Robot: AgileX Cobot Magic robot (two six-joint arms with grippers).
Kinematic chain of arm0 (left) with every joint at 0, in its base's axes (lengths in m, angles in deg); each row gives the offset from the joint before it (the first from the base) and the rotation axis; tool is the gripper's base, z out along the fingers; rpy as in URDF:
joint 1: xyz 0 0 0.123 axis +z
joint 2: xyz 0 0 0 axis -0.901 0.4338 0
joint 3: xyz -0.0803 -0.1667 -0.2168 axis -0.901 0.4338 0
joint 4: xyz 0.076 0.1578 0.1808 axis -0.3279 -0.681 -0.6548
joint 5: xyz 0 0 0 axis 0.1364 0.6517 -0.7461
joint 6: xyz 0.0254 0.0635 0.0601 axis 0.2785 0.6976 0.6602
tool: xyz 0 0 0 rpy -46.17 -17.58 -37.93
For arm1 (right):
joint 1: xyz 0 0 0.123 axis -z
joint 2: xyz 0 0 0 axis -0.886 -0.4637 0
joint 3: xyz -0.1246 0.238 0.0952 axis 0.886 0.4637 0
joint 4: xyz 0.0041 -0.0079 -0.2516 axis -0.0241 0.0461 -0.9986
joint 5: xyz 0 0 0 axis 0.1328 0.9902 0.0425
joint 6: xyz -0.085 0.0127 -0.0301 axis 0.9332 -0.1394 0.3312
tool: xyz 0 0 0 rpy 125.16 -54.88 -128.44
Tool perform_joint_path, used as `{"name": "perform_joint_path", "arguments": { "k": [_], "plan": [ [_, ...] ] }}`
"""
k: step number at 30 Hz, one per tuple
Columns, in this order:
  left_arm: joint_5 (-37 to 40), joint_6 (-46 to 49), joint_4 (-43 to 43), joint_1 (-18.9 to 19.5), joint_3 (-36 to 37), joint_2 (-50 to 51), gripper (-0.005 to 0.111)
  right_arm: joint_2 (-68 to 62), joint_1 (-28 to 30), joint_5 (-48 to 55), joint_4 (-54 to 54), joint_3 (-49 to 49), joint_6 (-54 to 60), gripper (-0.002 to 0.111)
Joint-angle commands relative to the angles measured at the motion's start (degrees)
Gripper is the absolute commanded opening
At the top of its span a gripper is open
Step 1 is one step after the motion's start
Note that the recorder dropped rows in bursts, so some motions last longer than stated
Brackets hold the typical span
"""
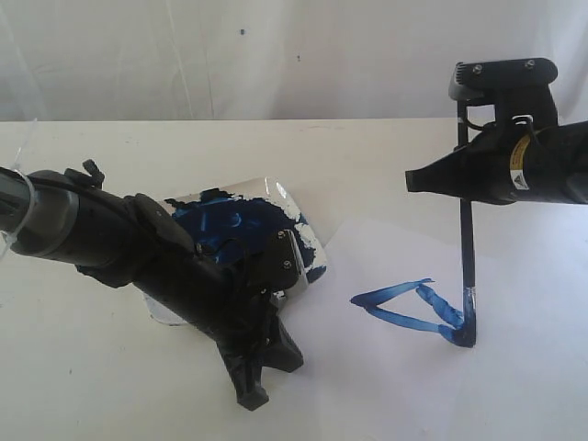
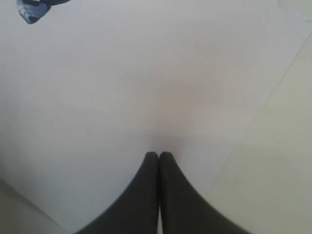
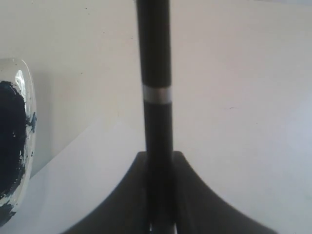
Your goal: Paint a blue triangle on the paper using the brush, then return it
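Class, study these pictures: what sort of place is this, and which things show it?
Probably a robot lab bench set up for painting: a bare white table against a plain backdrop, a dish of blue paint, and the right gripper holding a brush upright at a blue triangle on paper.

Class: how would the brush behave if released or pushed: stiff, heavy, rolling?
Probably stiff: the brush stands straight and upright in the right gripper. Likely light, being so thin. Released, it would probably topple and roll, having only its tip on the paper.
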Motion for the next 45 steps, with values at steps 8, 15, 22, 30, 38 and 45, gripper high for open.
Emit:
{"name": "perform_joint_path", "arguments": {
  "k": [8, 15, 22, 30, 38, 45],
  "plan": [
    [0.68, -0.52, 0.19, -0.40, -0.07, -0.54, 0.000, 0.12, 1.55, -3.85, -1.98, -0.16, 0.76, 0.000],
    [0.68, -0.52, 0.19, -0.40, -0.07, -0.54, 0.000, 0.12, 2.35, -4.09, -2.08, -0.16, 0.76, 0.000],
    [1.62, -0.91, 0.08, -0.40, -0.07, -0.54, 0.000, 4.74, 2.35, -4.22, -1.97, -0.16, 0.55, 0.000],
    [1.82, -4.82, -6.71, -0.40, -0.16, -8.61, 0.000, 15.03, 2.35, -2.49, -1.97, -0.16, 0.55, 0.000],
    [1.37, -23.46, -22.48, -0.40, -0.16, -24.15, 0.000, 18.29, 2.35, -2.49, 1.44, -0.16, 0.55, 0.000],
    [14.19, -60.17, -56.48, -0.40, -0.16, -40.62, 0.000, 18.29, 2.35, -3.60, 10.14, -0.16, 0.55, 0.000]
  ]
}}
